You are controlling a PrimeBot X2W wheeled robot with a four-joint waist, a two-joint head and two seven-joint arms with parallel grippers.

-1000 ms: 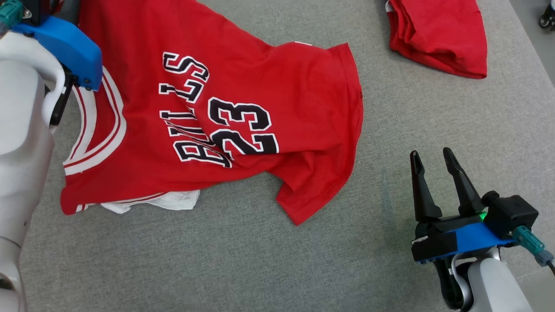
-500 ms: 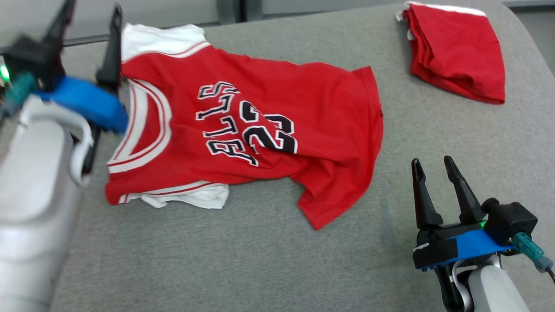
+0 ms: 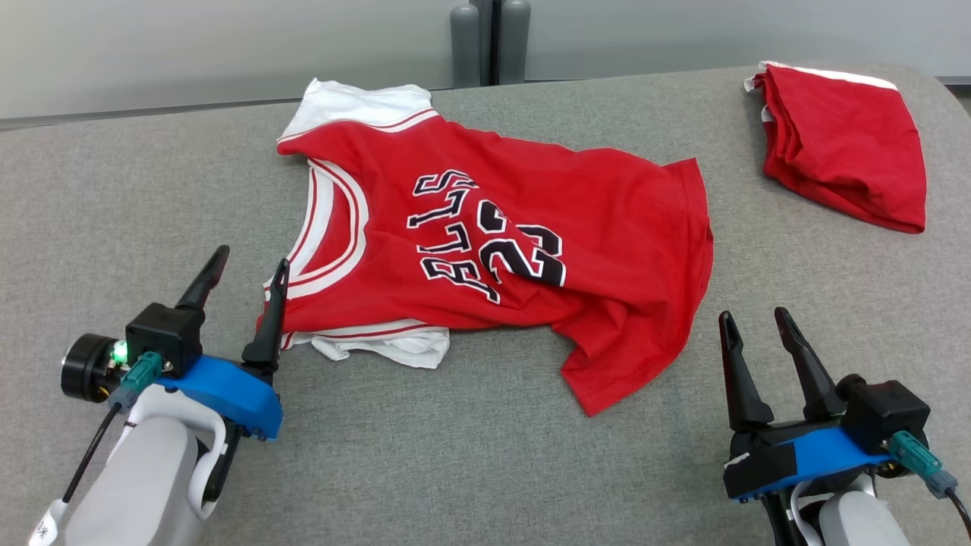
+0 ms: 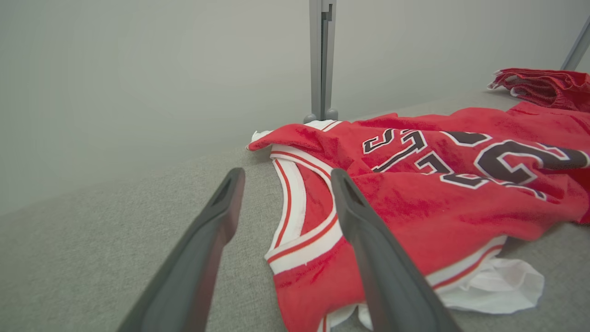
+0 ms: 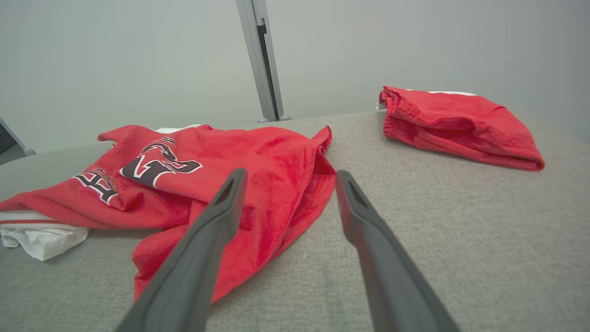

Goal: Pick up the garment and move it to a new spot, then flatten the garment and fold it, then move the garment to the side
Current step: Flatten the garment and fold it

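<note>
**Garment and tools on the worktop.** The garment (image 3: 607,227), a red jersey with black, white-edged lettering and the number 23, lies unfolded but rumpled at the middle of the grey fabric worktop (image 3: 455,470). Its white-banded neckline faces the robot's left and its hem faces the right. A fold runs across the chest and buckles the lettering. One hem corner trails toward the near edge. White cloth shows at the far-left shoulder, and more white cloth is bunched under the near-left shoulder.

The left tool (image 3: 251,258) stands at the near left with its two dark fingers spread apart, released and holding nothing. Its inner finger is just beside the near shoulder of the garment; whether it touches the cloth cannot be told. The right tool (image 3: 753,313) stands at the near right, likewise spread and empty, over bare worktop. It is apart from the trailing hem corner.

A folded red cloth (image 3: 842,152) with a white edge lies at the far right of the worktop, well apart from the garment. A grey post (image 3: 489,42) rises behind the far edge against a pale wall.
</note>
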